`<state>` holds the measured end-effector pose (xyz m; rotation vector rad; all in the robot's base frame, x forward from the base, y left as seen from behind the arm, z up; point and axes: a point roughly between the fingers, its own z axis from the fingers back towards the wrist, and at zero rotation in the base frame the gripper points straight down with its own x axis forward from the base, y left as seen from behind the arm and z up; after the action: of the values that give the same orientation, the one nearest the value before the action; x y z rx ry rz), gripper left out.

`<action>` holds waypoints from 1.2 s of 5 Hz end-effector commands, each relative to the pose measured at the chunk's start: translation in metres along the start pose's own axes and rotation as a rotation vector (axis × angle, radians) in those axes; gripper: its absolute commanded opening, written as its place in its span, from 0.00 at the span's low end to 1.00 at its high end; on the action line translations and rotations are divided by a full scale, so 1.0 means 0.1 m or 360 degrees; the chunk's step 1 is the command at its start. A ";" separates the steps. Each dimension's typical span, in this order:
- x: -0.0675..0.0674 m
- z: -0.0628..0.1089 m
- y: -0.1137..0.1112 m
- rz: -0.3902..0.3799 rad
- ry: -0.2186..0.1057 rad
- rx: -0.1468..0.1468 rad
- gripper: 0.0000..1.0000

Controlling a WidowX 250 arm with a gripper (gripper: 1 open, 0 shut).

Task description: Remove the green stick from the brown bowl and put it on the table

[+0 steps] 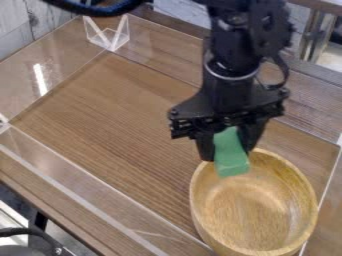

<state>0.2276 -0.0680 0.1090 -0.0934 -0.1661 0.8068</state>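
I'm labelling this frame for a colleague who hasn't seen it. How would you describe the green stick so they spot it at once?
Start at the wooden table and find the round brown bowl at its lower right. Over the bowl's upper-left rim hangs the black gripper, shut on the green stick. It is the only green, block-like piece, lifted clear of the bowl's floor.

Clear plastic stand (pixel 107 33) at the far edge — transparent wall (pixel 60 170) along the near side
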 end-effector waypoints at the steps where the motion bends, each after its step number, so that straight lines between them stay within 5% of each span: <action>1: 0.11 0.05 0.00 0.0104 -0.0039 -0.0072 0.00; 3: 0.11 0.12 -0.06 0.0269 -0.0053 -0.0073 0.00; 6: 0.12 0.07 -0.03 0.0251 -0.0027 -0.0086 0.00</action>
<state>0.2327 -0.0618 0.1078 -0.1252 -0.1671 0.9600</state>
